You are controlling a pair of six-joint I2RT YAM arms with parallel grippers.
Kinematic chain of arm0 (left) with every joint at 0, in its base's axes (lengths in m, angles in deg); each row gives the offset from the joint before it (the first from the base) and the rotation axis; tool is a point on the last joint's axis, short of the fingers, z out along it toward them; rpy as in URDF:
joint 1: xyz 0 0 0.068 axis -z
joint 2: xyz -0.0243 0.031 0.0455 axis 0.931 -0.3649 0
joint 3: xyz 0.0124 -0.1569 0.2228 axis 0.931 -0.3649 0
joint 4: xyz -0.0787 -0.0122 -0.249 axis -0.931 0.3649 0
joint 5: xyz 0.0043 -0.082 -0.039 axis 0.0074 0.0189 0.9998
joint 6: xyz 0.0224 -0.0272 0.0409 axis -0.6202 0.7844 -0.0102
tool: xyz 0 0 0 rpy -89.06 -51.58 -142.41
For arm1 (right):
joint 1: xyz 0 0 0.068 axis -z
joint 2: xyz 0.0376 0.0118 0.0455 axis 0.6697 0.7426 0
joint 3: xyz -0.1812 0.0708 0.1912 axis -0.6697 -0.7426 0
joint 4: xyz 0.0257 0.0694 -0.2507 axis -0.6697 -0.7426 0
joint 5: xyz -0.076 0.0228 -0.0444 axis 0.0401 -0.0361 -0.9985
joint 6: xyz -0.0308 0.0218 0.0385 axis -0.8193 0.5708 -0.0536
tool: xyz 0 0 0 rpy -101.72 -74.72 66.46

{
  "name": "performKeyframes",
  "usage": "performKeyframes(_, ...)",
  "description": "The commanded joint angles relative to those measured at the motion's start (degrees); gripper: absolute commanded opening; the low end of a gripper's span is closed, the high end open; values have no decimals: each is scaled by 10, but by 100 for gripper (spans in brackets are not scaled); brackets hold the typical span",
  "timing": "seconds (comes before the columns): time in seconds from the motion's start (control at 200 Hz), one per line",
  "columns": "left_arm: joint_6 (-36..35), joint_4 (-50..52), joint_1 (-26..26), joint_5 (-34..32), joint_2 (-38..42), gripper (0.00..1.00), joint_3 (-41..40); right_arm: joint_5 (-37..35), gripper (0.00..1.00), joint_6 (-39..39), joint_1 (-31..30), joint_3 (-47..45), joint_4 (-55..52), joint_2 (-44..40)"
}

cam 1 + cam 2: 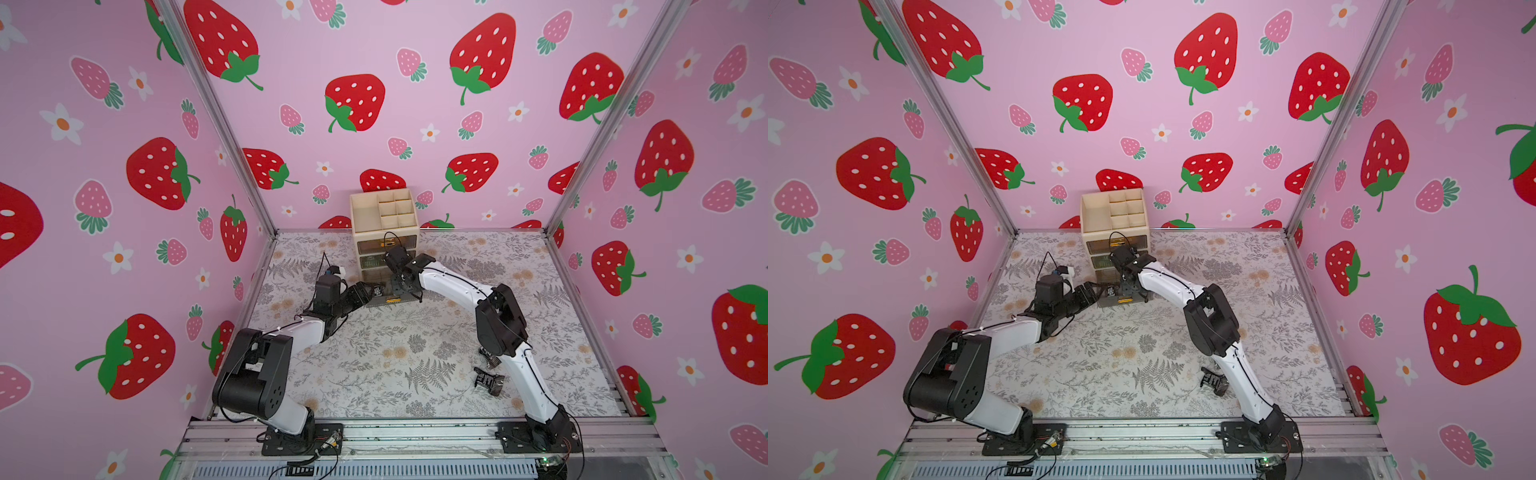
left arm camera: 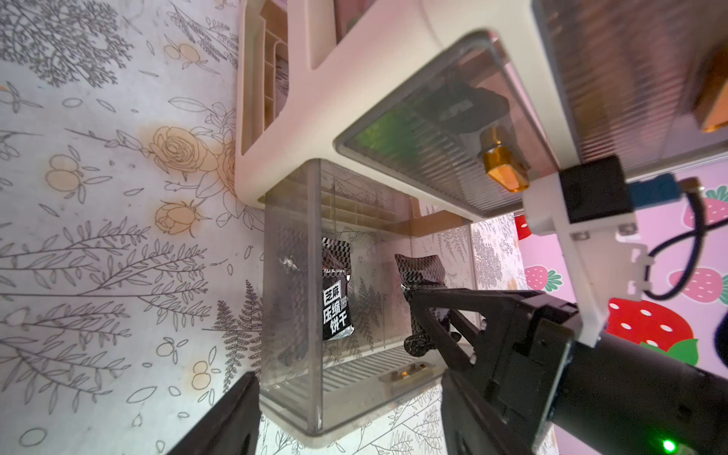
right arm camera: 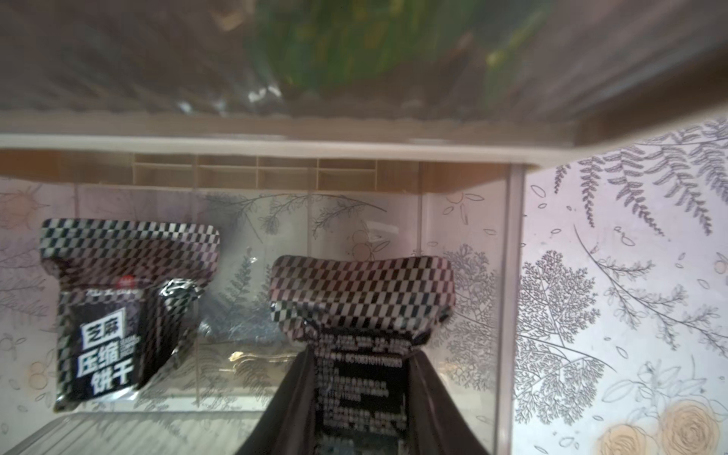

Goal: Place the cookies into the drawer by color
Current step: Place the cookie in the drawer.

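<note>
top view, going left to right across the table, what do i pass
left gripper → label-up black packet → right gripper, shut on the held black packet → loose black packet

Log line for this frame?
right gripper: shut on black cookie | left gripper: open | bottom drawer: open, second black packet inside
</note>
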Motion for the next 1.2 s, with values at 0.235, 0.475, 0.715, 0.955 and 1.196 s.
performKeyframes(0.235,-26,44,17,-40,-12,74,34,6,43,-19,12,-2,-6,25)
performKeyframes(0.475,-22,41,17,-29,-11,74,32,39,46,-8,20,-13,-3,22)
performKeyframes(0.715,-21,48,18,-34,16,74,23,62,46,-13,13,-32,24,-15)
performKeyframes(0.955,-24,86,27,-53,84,74,10,76,51,-29,-7,-103,83,-124)
performKeyframes(1.196,-32,130,69,-47,177,75,-16,135,51,-5,-14,-256,126,-277)
